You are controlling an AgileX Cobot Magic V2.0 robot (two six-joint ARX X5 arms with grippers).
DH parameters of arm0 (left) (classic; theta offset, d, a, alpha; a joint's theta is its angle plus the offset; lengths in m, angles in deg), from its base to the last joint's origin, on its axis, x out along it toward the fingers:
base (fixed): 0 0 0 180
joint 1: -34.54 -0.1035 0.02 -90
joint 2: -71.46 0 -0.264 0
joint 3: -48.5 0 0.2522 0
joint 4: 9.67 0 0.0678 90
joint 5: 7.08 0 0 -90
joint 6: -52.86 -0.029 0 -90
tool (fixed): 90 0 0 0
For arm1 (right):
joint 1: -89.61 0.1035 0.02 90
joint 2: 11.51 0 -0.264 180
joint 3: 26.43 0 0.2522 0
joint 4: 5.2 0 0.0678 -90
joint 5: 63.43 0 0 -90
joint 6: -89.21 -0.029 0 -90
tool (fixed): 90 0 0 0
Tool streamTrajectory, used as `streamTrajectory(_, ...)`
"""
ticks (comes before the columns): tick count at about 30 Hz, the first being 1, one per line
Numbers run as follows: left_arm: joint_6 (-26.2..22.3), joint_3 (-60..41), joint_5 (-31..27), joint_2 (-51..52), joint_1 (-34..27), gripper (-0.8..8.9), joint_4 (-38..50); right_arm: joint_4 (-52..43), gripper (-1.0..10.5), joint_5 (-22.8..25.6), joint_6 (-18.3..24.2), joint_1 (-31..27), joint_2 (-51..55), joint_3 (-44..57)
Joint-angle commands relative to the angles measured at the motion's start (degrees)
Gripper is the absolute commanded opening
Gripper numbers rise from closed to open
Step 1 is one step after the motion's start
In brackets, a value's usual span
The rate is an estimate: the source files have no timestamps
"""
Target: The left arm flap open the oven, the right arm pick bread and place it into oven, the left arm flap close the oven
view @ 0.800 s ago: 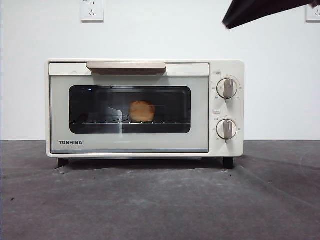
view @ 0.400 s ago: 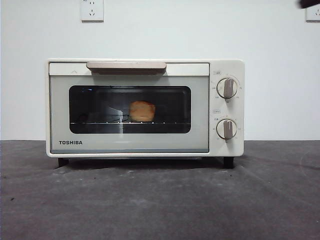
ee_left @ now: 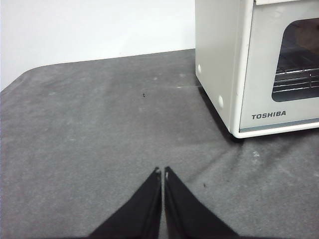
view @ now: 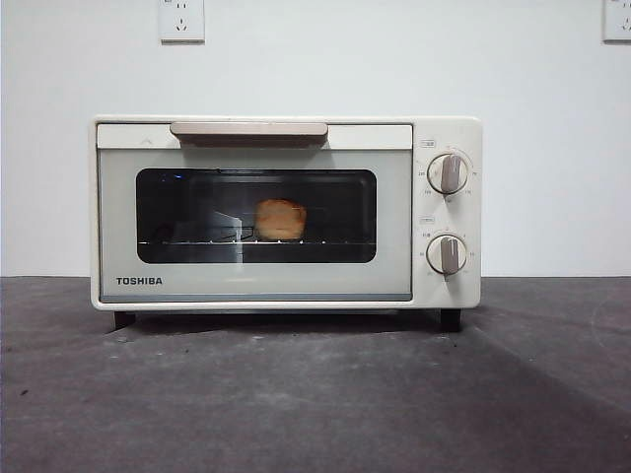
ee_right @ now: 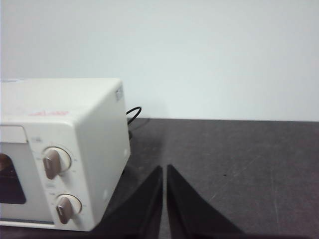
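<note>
boxy cream oven (view: 286,212), door shut, mid-bench on grey felt; lumpy golden bread (view: 281,219) on its wire rack, seen whole only frontally; left claw (ee_left: 162,172) and right claw (ee_right: 164,169) clenched, empty

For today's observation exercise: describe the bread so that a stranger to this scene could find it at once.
Find the cream-white Toshiba oven on the dark table. Look through its dark glass door window, shut, to the wire rack. The bread sits there near the middle, the only golden-orange lump inside.

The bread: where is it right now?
In the front view, the bread sits on the wire rack inside the oven, behind the shut glass door, roughly mid-window.
</note>
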Motion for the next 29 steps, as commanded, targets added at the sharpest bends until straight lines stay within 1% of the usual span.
streamTrajectory(1, -0.02, -1.18, -0.17, 0.11, -0.09, 0.16, -0.37, -1.86, 0.1, 1.53, 0.57, -0.48, 3.72, 4.02)
streamTrajectory(5, -0.02, -1.18, -0.17, 0.11, -0.11, 0.16, -0.37, -1.84, 0.1, 4.7, -0.09, -0.5, 8.63, 8.57)
streamTrajectory(8, -0.02, -1.18, -0.17, 0.11, -0.09, 0.16, -0.37, -1.86, 0.1, 5.84, -0.13, -0.5, 11.54, 11.3)
streamTrajectory(11, -0.02, -1.18, -0.17, 0.11, -0.11, 0.16, -0.37, -1.77, 0.1, 5.84, -0.37, -0.5, 13.42, 13.38)
streamTrajectory(15, -0.02, -1.18, -0.17, 0.11, -0.09, 0.16, -0.37, -1.42, 0.1, 5.86, -1.2, -0.5, 13.68, 15.28)
streamTrajectory(18, -0.02, -1.18, -0.17, 0.11, -0.11, 0.16, -0.35, 1.73, 0.1, 6.29, -1.36, -0.5, 13.68, 15.56)
streamTrajectory(22, -0.02, -1.18, -0.17, 0.11, -0.09, 0.16, -0.37, 6.64, 0.1, 9.05, -1.38, -0.5, 13.68, 15.56)
streamTrajectory(25, -0.02, -1.18, -0.17, 0.11, -0.11, 0.16, -0.37, 10.32, 0.1, 10.16, -1.38, -0.5, 13.68, 15.56)
streamTrajectory(29, -0.02, -1.18, -0.17, 0.11, -0.09, 0.16, -0.37, 9.51, 0.1, 10.12, -2.6, -0.44, 13.68, 15.56)
